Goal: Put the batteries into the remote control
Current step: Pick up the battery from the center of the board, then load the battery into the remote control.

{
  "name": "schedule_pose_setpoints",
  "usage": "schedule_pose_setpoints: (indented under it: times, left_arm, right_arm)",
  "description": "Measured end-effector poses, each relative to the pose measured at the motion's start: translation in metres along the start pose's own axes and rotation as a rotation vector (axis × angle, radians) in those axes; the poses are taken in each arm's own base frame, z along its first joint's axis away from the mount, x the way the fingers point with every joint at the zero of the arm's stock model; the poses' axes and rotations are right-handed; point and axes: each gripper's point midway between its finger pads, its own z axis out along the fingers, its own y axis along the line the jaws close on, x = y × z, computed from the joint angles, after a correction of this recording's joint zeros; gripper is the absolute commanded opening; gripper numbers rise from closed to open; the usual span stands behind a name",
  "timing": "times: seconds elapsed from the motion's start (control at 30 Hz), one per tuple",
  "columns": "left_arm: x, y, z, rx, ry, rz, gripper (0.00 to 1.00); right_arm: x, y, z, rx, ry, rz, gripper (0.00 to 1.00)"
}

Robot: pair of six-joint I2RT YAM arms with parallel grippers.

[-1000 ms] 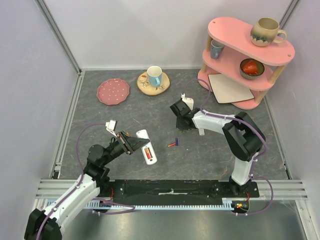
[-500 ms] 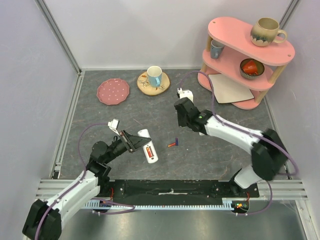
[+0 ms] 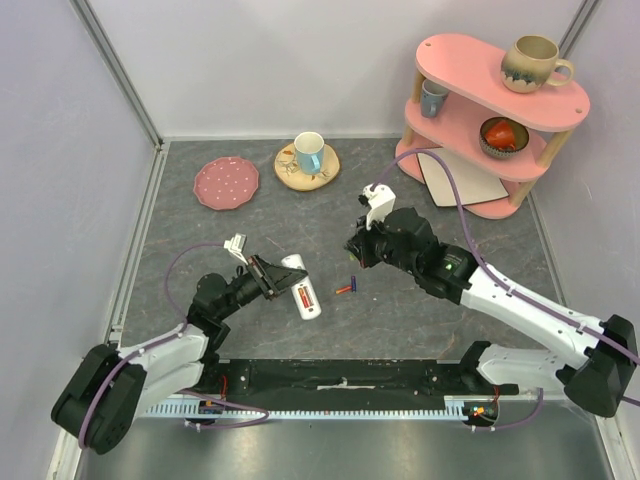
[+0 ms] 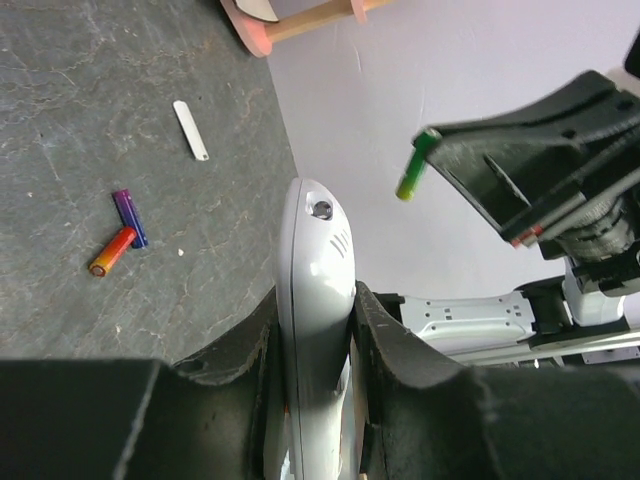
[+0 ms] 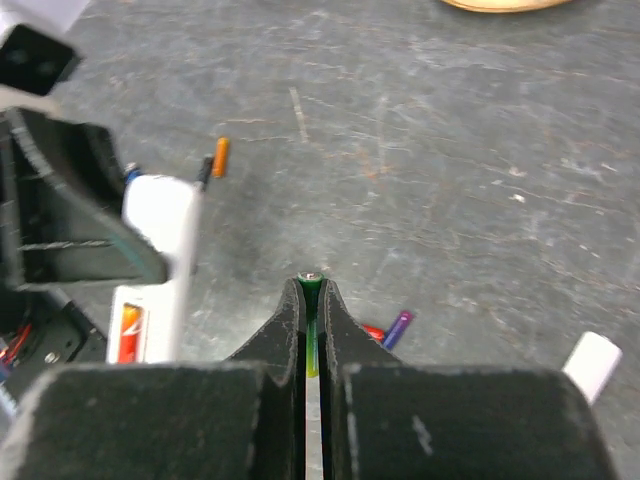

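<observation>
My left gripper (image 4: 313, 310) is clamped tight on the remote control (image 4: 318, 250), gripping it by its sides w/ one end sticking out past my fingers. A red battery (image 3: 307, 297) already sits in the rear recess. My right gripper (image 5: 311, 300) is pinched shut on a green battery (image 4: 416, 166), up in the air near the remote. Orange-red battery (image 4: 110, 252) & blue-purple one (image 4: 129, 217) lie touching on the tabletop (image 3: 390, 320), btwn both arms.

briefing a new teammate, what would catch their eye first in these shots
The left gripper clamps a white slab-shaped plastic remote control at the near left. Opposite, the right gripper pinches a thin green cylindrical battery above the grey tabletop, where an orange-red battery and a purple battery lie loose.
</observation>
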Motion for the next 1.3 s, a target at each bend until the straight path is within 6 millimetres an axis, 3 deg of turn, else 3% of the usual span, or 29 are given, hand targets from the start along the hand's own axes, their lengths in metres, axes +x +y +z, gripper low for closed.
schedule_pose_setpoints:
  times: [0.23, 0.4, 0.63, 0.9, 1.3]
  left_arm:
    - [-0.004, 0.001, 0.009, 0.020, -0.009, -0.003, 0.02]
    - [-0.010, -0.010, 0.013, 0.062, -0.040, -0.008, 0.02]
    - [-0.016, -0.024, 0.016, 0.098, -0.070, -0.039, 0.02]
    - [-0.022, -0.029, 0.018, 0.100, -0.103, -0.105, 0.02]
    - [-0.028, -0.037, 0.016, 0.097, -0.137, -0.118, 0.02]
  right_arm:
    - [0.003, 0.034, -0.013, -0.167, -0.048, -0.015, 0.00]
    - [-0.003, 0.059, -0.017, -0.228, -0.106, -0.032, 0.00]
    - [0.006, 0.096, -0.016, -0.264, -0.135, -0.094, 0.00]
    - [0.018, 0.104, -0.005, -0.231, -0.130, -0.134, 0.00]
    - [0.008, 0.113, -0.006, -0.214, -0.190, -0.126, 0.00]
